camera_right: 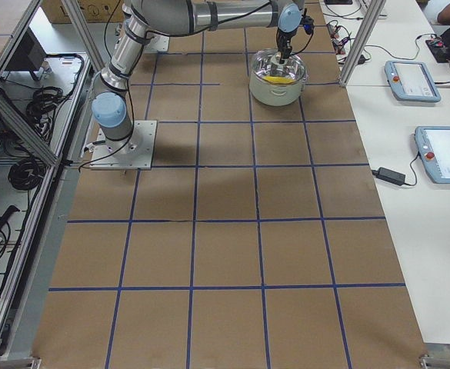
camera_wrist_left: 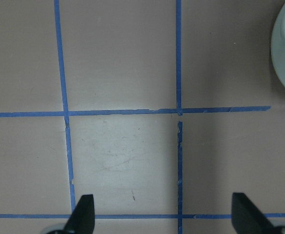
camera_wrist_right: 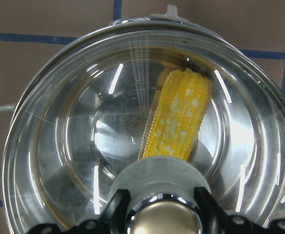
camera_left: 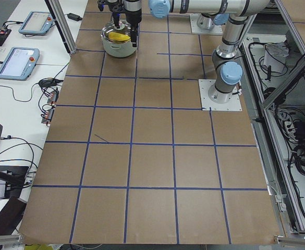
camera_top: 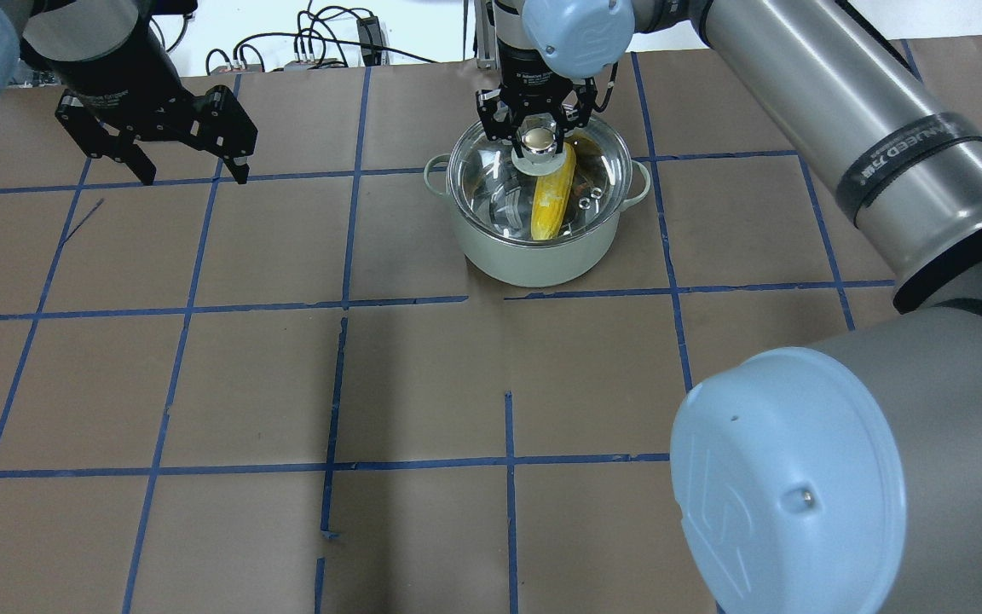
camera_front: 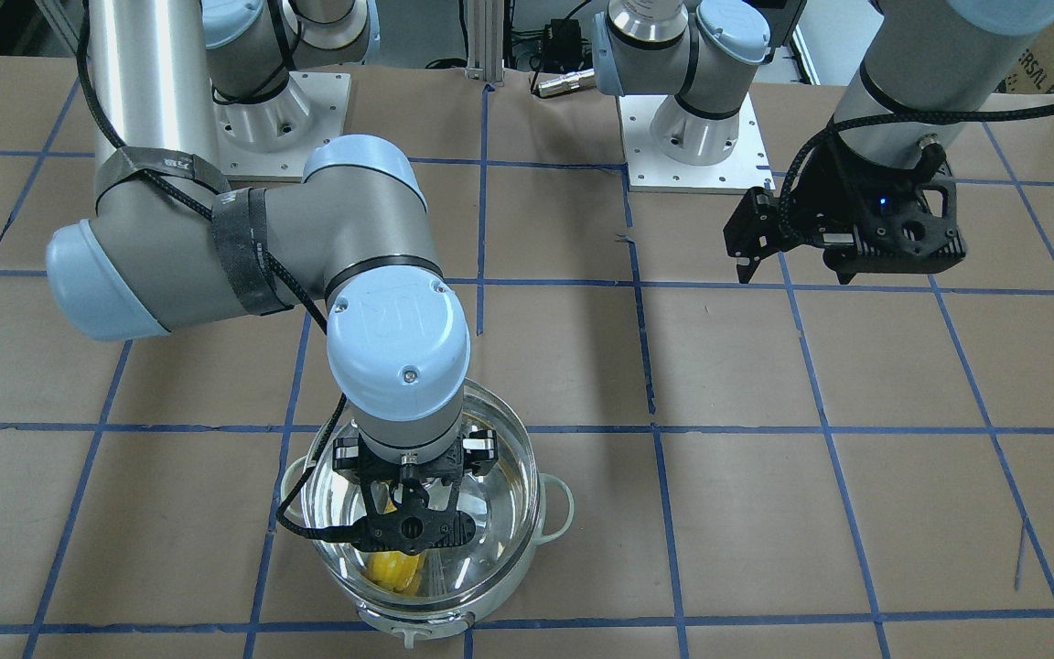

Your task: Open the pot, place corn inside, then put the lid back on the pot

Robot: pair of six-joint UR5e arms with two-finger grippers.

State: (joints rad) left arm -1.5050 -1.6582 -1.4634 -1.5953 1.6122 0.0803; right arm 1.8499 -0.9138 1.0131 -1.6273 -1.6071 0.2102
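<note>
A table covered in brown paper [camera_top: 423,384] fills the overhead view, ruled into large squares by strips of blue tape [camera_top: 346,256]. A tangle of black cables [camera_top: 320,38] lies beyond its top edge. In the exterior right view a white side bench [camera_right: 440,254] runs down the right edge, carrying a grey tablet-like pendant with a pale screen [camera_right: 411,81] at upper right, a second such pendant [camera_right: 445,154] just below it, and a small black power brick [camera_right: 390,176] near the table's edge
</note>
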